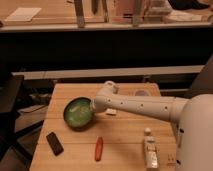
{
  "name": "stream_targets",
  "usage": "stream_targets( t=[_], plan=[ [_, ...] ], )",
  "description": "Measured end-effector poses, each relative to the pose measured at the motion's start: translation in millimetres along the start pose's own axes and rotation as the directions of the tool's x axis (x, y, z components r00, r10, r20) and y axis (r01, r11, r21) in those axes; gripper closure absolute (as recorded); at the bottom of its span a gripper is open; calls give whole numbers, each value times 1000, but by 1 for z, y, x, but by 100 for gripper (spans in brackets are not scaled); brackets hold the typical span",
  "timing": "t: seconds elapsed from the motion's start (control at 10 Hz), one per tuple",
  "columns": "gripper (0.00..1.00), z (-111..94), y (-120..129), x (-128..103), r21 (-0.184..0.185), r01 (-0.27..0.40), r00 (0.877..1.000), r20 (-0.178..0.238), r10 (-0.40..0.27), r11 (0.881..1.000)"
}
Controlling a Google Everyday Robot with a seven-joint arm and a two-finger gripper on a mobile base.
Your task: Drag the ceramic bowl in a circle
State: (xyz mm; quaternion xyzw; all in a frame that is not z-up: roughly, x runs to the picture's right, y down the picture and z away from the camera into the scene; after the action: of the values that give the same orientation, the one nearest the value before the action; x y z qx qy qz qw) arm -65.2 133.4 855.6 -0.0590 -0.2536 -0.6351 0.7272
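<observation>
The ceramic bowl (77,113), glossy green inside with a dark rim, sits on the wooden table (125,142) at the left of centre. My white arm reaches in from the right, and my gripper (94,107) is at the bowl's right rim, touching it. The gripper's tip is hidden by the wrist and the bowl's edge.
A black phone (54,143) lies near the front left corner. A red pepper-like object (99,148) lies in front of the bowl. A small bottle (149,148) lies at the front right. A small pale round dish (142,92) sits at the back right. A white packet (111,112) lies under my arm.
</observation>
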Motion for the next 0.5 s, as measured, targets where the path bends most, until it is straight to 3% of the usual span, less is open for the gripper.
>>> stream_targets(
  t=[0.5],
  plan=[
    [97,-1,3,2,3,11,1000,-3,-11,1000]
  ],
)
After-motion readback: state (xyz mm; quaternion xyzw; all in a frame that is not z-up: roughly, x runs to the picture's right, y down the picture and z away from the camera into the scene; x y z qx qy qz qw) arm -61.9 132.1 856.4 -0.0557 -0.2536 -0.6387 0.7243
